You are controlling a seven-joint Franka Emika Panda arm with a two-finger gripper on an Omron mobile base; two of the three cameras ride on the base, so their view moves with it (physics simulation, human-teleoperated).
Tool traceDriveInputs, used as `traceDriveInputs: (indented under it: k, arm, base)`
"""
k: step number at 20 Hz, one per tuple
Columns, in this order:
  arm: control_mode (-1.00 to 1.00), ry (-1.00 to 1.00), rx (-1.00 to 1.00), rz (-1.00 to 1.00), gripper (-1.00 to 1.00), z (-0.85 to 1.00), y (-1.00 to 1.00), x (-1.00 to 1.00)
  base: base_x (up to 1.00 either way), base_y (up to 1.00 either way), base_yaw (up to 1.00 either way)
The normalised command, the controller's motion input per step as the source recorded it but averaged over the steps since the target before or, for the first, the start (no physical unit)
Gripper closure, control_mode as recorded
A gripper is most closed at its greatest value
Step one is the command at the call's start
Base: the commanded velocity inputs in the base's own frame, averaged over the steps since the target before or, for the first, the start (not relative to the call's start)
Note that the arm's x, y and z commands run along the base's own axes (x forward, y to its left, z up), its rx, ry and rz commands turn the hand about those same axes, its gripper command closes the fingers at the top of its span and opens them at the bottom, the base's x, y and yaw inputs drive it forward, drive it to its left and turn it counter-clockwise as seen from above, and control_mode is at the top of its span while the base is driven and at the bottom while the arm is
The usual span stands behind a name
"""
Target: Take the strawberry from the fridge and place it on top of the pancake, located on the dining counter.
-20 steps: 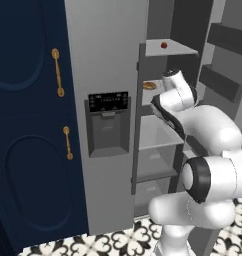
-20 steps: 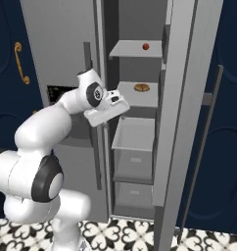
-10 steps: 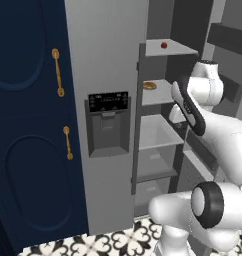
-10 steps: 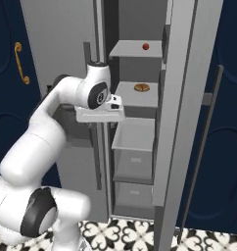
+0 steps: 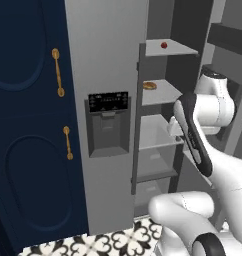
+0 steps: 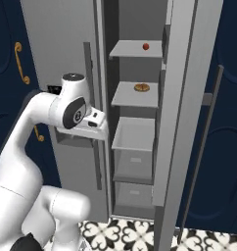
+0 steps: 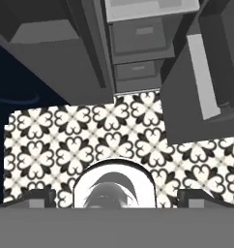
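Note:
The strawberry [image 5: 164, 45] [image 6: 146, 46] is a tiny red berry on the top shelf of the open grey fridge [image 5: 108, 60] [image 6: 135, 142]. My gripper [image 6: 97, 130] [image 7: 118, 199] hangs at the fridge's open front, level with the third shelf, well below and left of the berry. It faces down at the patterned floor. Its dark fingertips [image 7: 39, 198] stand far apart with nothing between them, so it is open. The pancake and the dining counter are out of view.
A flat orange-brown food piece [image 5: 149, 86] [image 6: 141, 87] lies on the second shelf. Drawers [image 6: 132, 162] sit lower in the fridge. The open fridge door [image 6: 181, 98] stands at the right. Navy cabinets with brass handles [image 5: 57, 72] flank the fridge.
The arm has shifted, its elbow now lower in view. The hand has dropped a little and drawn back left from the shelf opening. The strawberry and the base have not moved.

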Motion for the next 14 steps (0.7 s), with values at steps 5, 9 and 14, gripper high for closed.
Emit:
traceDriveInputs:
  k: [5, 9, 14]
  arm:
    - [-1.0, 0.02, 0.0, -0.25, -1.0, -0.32, 0.39, -0.2]
    - [-1.0, 0.09, 0.02, -0.02, -1.0, -0.53, 0.28, 0.0]
    - [-1.0, 0.02, 0.0, 0.06, -1.0, -0.27, -0.08, 0.0]
  base:
    - [0.0, 0.0, 0.0]
    - [0.0, 0.0, 0.0]
    - [0.0, 0.0, 0.0]
